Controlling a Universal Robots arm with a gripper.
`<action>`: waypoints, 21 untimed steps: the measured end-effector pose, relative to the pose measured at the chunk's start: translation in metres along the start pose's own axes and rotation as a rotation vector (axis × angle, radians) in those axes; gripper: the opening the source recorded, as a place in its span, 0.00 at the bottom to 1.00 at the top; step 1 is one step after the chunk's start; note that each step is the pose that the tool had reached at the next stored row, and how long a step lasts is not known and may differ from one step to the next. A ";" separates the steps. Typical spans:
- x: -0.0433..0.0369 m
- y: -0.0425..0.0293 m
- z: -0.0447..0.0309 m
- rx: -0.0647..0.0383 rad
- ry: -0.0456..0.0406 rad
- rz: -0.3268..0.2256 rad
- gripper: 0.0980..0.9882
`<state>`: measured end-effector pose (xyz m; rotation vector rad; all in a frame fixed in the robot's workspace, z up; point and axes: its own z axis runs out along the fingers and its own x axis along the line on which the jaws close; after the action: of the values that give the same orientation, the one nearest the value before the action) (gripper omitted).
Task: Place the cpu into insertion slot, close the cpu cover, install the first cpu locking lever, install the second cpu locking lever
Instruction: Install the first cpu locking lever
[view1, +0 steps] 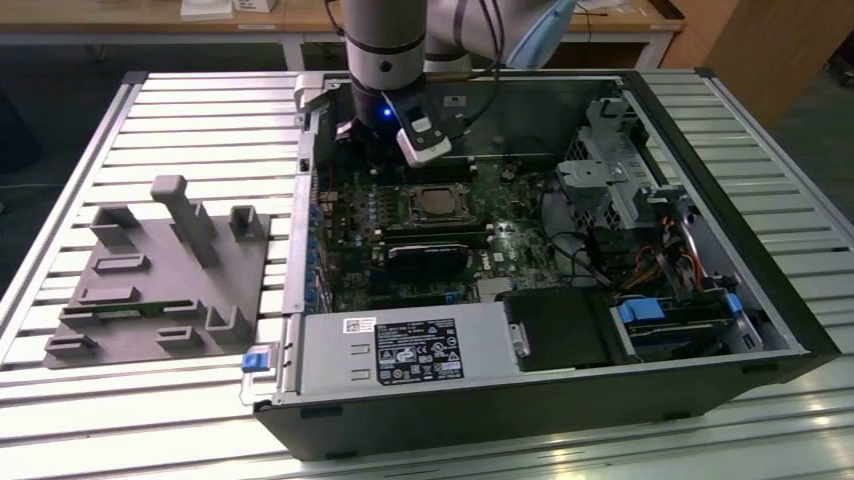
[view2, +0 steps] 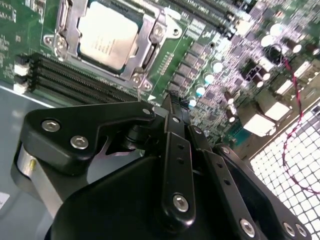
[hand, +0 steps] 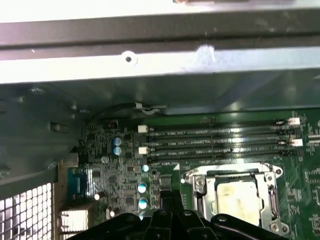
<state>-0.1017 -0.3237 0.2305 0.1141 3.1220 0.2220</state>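
Note:
The cpu (view2: 107, 34) (hand: 235, 197), a flat silver-grey square, lies in the insertion slot of the green motherboard (view1: 430, 203). The chip covers the slot itself. The cpu cover (view2: 150, 47) (hand: 200, 184), a silver frame, lies flat around the chip. A thin metal lever end (view2: 138, 91) sticks out from the frame's corner. My gripper (view2: 167, 102) (hand: 169, 201) (view1: 378, 160) hovers beside the socket, fingers together and holding nothing, its tips close to that lever end.
Black memory slots (hand: 220, 140) (view2: 75, 75) run alongside the socket. The case wall (hand: 150, 65) rises just beyond them. A rear mesh grille (view2: 285, 170), drive cage (view1: 601, 170) and power supply (view1: 400, 350) crowd the case. A grey fixture (view1: 160, 270) lies at the exterior view's left.

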 end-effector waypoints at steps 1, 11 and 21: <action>0.0003 0.0000 0.0000 -0.006 0.0004 0.000 0.01; 0.0008 0.0011 -0.0080 -0.010 -0.0025 0.000 0.01; 0.0036 0.0012 -0.0109 -0.066 -0.0004 0.000 0.01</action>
<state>-0.1054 -0.3238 0.2415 0.1141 3.1102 0.3247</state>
